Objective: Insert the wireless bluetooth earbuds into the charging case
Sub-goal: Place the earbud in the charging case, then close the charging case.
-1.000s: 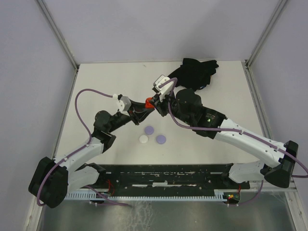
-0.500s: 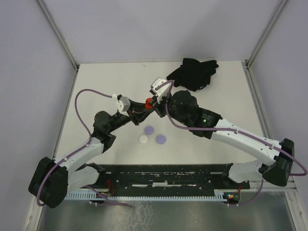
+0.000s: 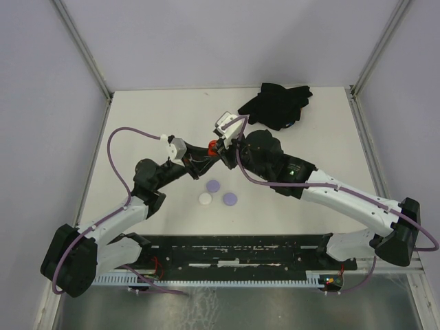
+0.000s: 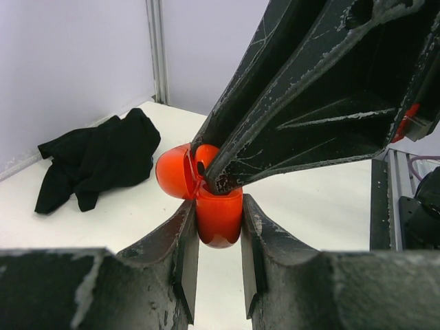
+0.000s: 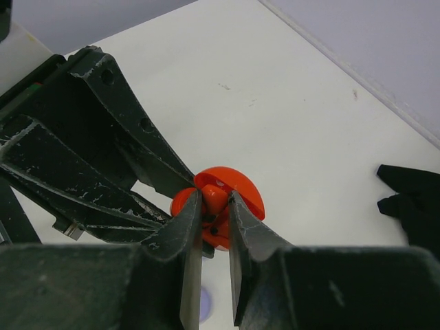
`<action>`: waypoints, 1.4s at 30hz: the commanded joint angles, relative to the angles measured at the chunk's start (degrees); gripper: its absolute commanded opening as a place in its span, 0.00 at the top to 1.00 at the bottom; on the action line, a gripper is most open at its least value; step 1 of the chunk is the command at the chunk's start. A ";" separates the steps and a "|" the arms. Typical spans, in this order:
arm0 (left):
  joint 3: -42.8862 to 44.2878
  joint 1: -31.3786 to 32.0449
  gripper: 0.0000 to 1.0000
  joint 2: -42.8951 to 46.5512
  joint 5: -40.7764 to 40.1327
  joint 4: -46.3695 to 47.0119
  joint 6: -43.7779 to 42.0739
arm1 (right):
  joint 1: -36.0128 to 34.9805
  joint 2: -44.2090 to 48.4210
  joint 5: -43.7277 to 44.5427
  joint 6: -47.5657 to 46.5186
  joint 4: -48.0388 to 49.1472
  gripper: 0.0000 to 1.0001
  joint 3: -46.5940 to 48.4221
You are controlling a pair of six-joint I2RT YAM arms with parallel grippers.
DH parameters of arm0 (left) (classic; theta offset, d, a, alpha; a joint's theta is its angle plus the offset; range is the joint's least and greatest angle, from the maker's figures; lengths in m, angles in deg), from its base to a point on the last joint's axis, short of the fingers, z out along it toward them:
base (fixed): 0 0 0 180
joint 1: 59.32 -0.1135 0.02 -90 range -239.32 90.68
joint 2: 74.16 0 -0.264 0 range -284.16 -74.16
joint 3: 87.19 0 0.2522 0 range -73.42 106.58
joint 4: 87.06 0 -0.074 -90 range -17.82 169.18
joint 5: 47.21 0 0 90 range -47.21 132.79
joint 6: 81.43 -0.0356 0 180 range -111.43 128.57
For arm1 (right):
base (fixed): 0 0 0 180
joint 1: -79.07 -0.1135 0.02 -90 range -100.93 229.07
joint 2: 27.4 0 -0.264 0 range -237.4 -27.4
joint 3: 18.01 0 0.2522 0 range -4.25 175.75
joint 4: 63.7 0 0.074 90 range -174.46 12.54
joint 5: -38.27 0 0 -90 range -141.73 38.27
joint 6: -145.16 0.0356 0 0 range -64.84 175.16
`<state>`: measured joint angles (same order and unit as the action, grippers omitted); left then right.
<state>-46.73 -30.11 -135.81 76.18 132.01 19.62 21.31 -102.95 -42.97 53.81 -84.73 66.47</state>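
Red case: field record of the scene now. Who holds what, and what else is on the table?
red case: lid open, base clamped between the left tool's fingers
left tool: shut on red case
right tool: shut on red earbud, tips at the case opening
earbud seated: not yet, as far as visible
table: two lavender discs, white disc, black cloth at far right

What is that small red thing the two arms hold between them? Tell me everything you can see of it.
It is a glossy red plastic charging case, small and rounded, with its hinged lid swung open. The left gripper clamps its body from both sides, holding it in the air. The right gripper holds a red earbud at its open top.
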 commanded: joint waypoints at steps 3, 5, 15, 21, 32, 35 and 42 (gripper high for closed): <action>0.28 -0.16 0.97 0.78 -0.87 3.35 1.97 | -0.12 1.46 -1.41 3.07 -0.64 0.67 2.59; 0.24 -0.21 0.97 0.67 -0.82 3.22 1.83 | -0.04 2.14 -1.64 3.64 -0.69 0.61 2.80; 0.41 -0.20 0.97 0.18 0.47 3.13 1.78 | 8.98 4.53 -16.93 10.31 -6.18 0.40 6.98; 1.10 -0.16 0.97 -0.59 4.52 3.78 2.49 | 16.84 3.03 -30.97 13.09 -9.14 0.27 9.81; 4.14 -0.16 0.97 -6.02 9.32 12.01 9.05 | 21.08 -3.84 -47.58 13.93 -11.86 0.10 14.69; 5.62 -0.19 0.97 -6.98 9.88 12.57 9.12 | 21.81 -5.65 -50.44 14.20 -11.73 0.09 14.91; 7.26 -0.21 0.97 -9.06 9.02 14.86 10.51 | 23.08 -8.39 -55.46 14.77 -12.54 0.09 15.35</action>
<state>-41.98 -30.11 -144.01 85.12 141.87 27.66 43.60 -111.67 -92.57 67.63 -98.79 79.54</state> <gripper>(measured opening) 0.336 0.913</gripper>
